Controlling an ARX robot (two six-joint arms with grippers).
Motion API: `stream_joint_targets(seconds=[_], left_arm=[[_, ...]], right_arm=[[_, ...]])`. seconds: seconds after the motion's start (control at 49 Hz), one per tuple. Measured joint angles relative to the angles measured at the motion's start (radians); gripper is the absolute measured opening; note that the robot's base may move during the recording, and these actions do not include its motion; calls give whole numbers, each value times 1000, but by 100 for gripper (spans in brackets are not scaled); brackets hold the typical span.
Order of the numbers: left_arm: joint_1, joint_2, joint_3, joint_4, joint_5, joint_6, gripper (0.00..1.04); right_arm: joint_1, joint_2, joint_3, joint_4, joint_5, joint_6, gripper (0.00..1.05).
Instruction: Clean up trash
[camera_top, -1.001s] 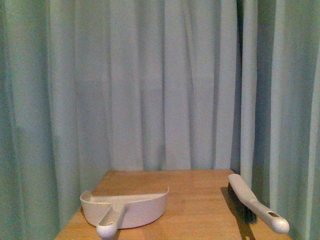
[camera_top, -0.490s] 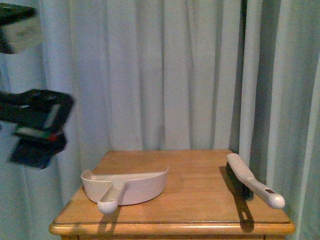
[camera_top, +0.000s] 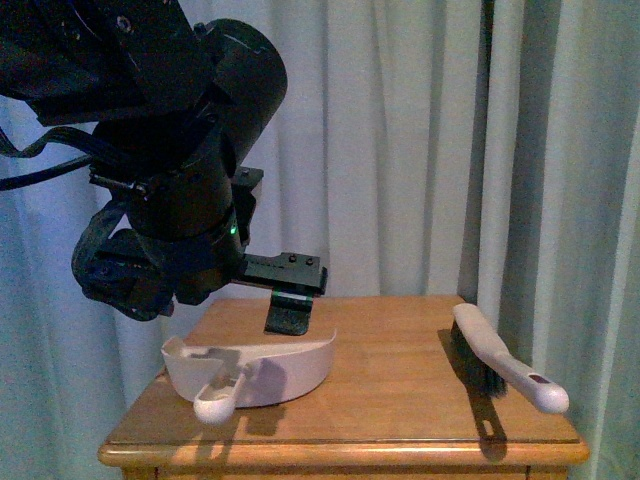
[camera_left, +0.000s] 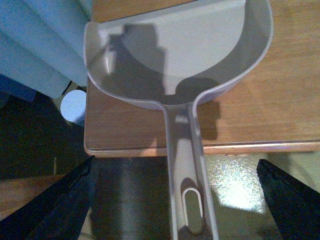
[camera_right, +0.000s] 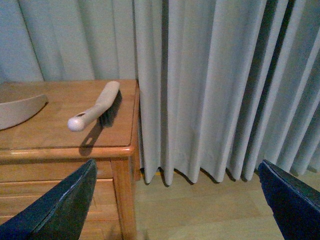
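The trash is out of view in every frame. A beige dustpan (camera_top: 268, 366) lies on the wooden table (camera_top: 400, 405), its handle (camera_left: 187, 195) reaching past the front edge. My left gripper (camera_top: 290, 316) hangs above the pan's handle. In the left wrist view it (camera_left: 176, 161) is open, its dark fingers (camera_left: 55, 205) wide on either side of the handle and touching nothing. A beige hand brush (camera_top: 500, 362) lies at the table's right side. My right gripper (camera_right: 177, 167) is open over the floor, right of the table, holding nothing.
Pale curtains (camera_top: 420, 150) hang close behind and to the right of the table. The table has drawers below (camera_right: 40, 200) and a leg (camera_right: 122, 195). Light wooden floor (camera_right: 200, 210) spreads beside it. The bulky left arm (camera_top: 170, 170) fills the upper left.
The left arm has swung in from the left edge and now hangs over the dustpan. The front view has tilted down, showing more of the table. Dustpan and brush have not moved.
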Motion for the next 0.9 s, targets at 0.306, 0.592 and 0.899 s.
stream_joint_targets(seconds=[0.306,0.592,0.899], left_arm=[[31,70,5,-10,19,-88,97],[24,113,5,-3,31,-119,97],[30,140,5,31,39,-130,97]], right_arm=[[0,0,0,0,0,0,97],[0,0,0,0,0,0,97],[0,0,0,0,0,0,97]])
